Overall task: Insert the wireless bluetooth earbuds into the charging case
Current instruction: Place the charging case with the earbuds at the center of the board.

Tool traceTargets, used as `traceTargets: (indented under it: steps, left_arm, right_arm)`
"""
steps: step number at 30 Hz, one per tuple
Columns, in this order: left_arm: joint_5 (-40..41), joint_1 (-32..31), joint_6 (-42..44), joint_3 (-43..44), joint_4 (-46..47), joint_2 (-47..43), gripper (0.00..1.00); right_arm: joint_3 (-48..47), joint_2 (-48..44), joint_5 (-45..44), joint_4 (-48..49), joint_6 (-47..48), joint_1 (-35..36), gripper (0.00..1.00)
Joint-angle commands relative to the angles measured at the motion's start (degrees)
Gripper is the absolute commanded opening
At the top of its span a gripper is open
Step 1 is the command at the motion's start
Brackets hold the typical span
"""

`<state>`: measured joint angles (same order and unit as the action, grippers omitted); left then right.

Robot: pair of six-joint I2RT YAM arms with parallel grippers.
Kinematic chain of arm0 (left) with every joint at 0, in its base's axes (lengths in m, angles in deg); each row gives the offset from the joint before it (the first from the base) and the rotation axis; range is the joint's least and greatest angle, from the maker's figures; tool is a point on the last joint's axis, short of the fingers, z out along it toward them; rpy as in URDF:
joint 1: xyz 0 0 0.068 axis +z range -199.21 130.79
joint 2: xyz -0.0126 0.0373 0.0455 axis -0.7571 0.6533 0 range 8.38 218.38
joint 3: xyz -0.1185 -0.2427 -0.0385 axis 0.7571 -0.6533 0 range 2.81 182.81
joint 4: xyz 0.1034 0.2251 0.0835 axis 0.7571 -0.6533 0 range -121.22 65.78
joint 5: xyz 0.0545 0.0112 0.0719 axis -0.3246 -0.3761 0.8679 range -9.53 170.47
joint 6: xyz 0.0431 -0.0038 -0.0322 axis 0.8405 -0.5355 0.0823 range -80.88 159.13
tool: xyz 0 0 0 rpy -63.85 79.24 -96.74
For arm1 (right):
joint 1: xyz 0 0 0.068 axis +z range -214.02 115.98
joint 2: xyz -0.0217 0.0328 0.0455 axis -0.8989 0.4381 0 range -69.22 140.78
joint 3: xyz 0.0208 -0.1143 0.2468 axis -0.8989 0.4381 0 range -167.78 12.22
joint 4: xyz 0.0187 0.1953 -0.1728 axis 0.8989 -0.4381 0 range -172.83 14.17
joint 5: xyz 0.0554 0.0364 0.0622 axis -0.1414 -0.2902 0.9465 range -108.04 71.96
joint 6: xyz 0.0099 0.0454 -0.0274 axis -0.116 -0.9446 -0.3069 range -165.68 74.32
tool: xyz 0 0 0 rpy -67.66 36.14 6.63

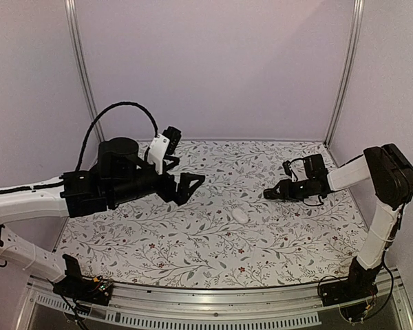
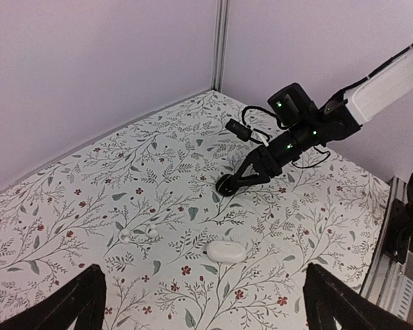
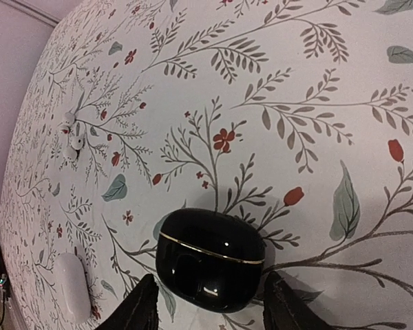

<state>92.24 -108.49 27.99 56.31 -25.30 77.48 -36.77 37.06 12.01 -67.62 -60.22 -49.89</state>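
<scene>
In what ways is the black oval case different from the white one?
The black case is glossy with a gold seam line; the white case is plain. The black case sits between the fingers of the right gripper; the white case lies free. Both are oval and closed.

black case (image 3: 210, 260): glossy plastic | white case (image 2: 226, 251): smooth | table cover (image 1: 193, 240): matt print

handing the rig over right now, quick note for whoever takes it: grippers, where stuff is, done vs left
Left gripper: open, empty, raised above the table.
Right gripper: low, jaws either side of the closed black case; firm pinch not confirmable.
Earbuds: two tiny pieces loose on the table, near but apart from the closed white case.
Done: nothing seated.
Left: open the matching case, pick up each earbud, seat both.
</scene>
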Motion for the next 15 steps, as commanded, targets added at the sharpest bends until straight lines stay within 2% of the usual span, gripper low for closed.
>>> traceTargets:
  steps: [1,5,11,12,13,14,15]
  left_arm:
    - [1.3,1.3,-1.0,-1.1,1.5,-2.0,1.00]
    - [2.6,2.2,-2.4,-2.2,1.6,-3.4,1.00]
    - [4.7,3.1,-5.0,-4.6,2.9,-5.8,1.00]
    - [4.7,3.2,-5.1,-5.0,3.2,-6.1,1.00]
    - [4.6,3.3,-5.3,-5.3,3.4,-6.3,1.00]
    - [4.3,3.4,-5.6,-5.3,3.3,-6.5,1.00]
    - [4.2,3.4,-5.7,-5.6,3.3,-6.6,1.00]
  right_arm:
    - [-1.5,-0.6,-5.7,-4.6,1.2,-0.6,0.56]
    - [-1.3,-4.5,-9.9,-6.5,1.8,-0.9,0.67]
    - [0.4,-14.4,-13.2,-7.2,4.3,-0.9,0.74]
    - [1.0,-17.5,-13.5,-6.5,4.7,-0.9,0.78]
    - [1.9,-19.5,-14.1,-5.5,5.3,-0.9,0.91]
    - [2.5,-21.8,-14.6,-4.6,5.5,-0.9,0.98]
    - [2.6,-23.3,-16.3,-4.4,5.4,-0.9,0.99]
